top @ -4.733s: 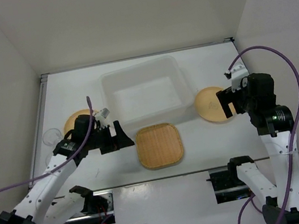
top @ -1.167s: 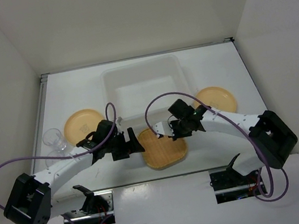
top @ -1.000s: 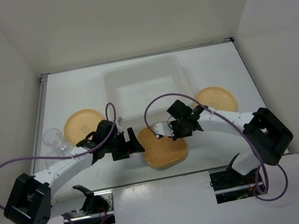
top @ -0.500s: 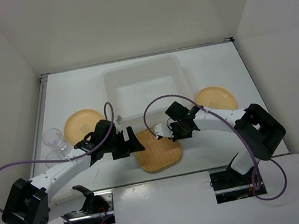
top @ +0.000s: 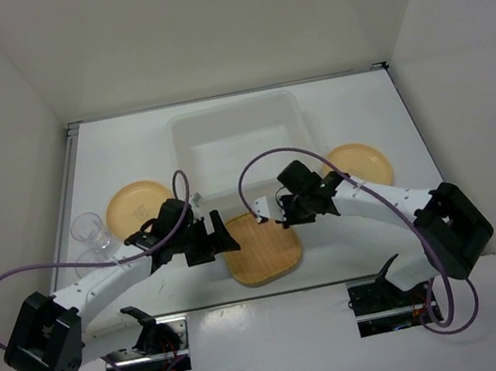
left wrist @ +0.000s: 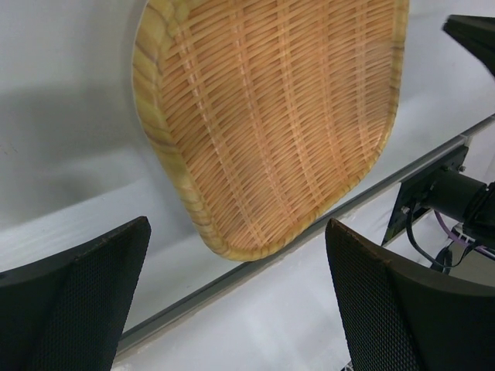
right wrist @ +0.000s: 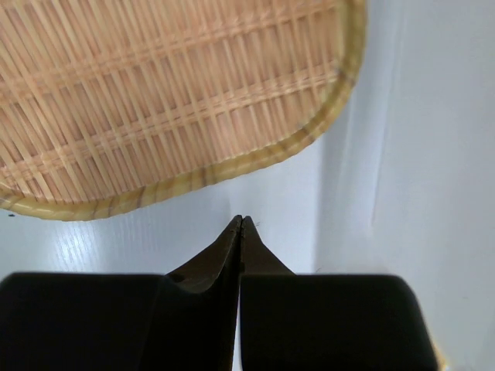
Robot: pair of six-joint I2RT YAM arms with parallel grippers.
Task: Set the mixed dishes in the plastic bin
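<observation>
The left pincer (left wrist: 238, 232) stands wide open, its two dark fingers (left wrist: 77, 297) spread to either side of one rounded corner of the woven plate (left wrist: 271, 116). That corner reaches just between the fingertips, and neither finger is seen touching it, so this pincer holds nothing. The right pincer (right wrist: 241, 224) is fully closed, its tips pressed together into one point and empty. It aims at a bare strip of the white worktop (top: 359, 110) just short of the woven plate's rim, with a thin band of white between tip and rim; whether the tip touches the worktop cannot be told. The woven plate thus lies between the two pincers, flat on the worktop, the left one at its left corner and the right one at its far edge. Just beyond both pincers sits the plastic bin (top: 182, 158), with no dish visible inside it. On the outer side of the left pincer, behind its wrist, lies a round plate (top: 132, 205), and farther out stands a clear cup (top: 89, 229). On the outer side of the right pincer, past its arm, lies the other round plate (top: 363, 161).
</observation>
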